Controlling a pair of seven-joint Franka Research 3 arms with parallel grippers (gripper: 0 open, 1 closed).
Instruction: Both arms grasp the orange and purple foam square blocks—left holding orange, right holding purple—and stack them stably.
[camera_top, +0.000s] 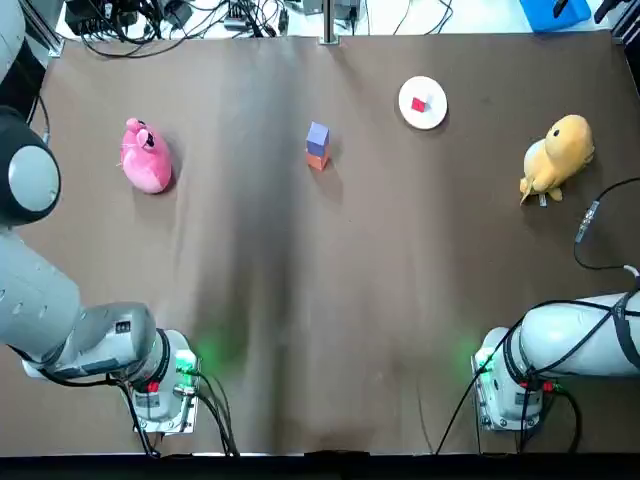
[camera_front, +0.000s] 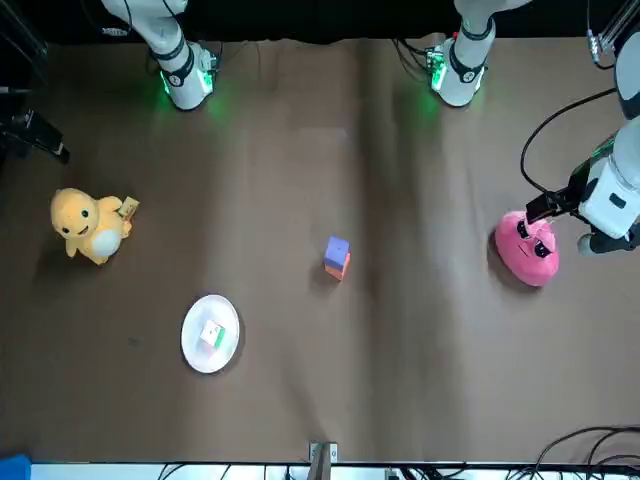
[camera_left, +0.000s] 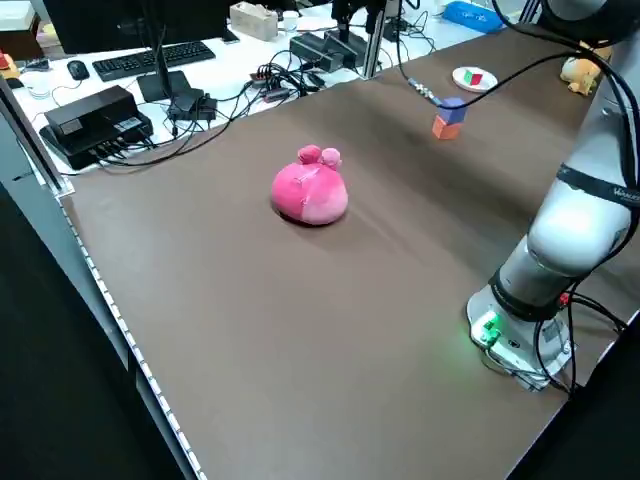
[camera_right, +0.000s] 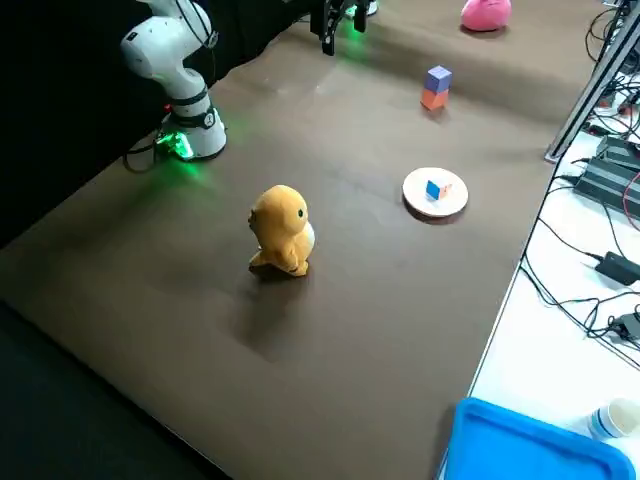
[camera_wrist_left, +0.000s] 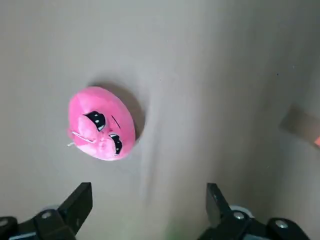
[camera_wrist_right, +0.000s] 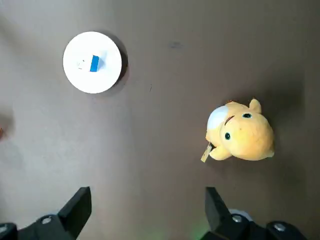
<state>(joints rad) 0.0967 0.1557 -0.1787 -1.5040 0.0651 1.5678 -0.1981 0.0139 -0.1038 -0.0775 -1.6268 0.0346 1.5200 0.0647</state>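
Observation:
The purple foam block (camera_top: 318, 135) sits on top of the orange foam block (camera_top: 317, 159) at the far middle of the table, also seen as purple block (camera_front: 337, 248) over orange block (camera_front: 337, 267). No gripper touches the stack. In the left wrist view my left gripper (camera_wrist_left: 148, 202) is open and empty, high over the table near the pink plush. In the right wrist view my right gripper (camera_wrist_right: 146, 202) is open and empty, high above the table's right side. Neither gripper shows in the top view.
A pink plush (camera_top: 147, 156) lies at the far left and a yellow plush (camera_top: 557, 154) at the far right. A white plate (camera_top: 432, 118) holding a small coloured cube stands right of the stack. Cables (camera_top: 600, 235) trail by the right arm.

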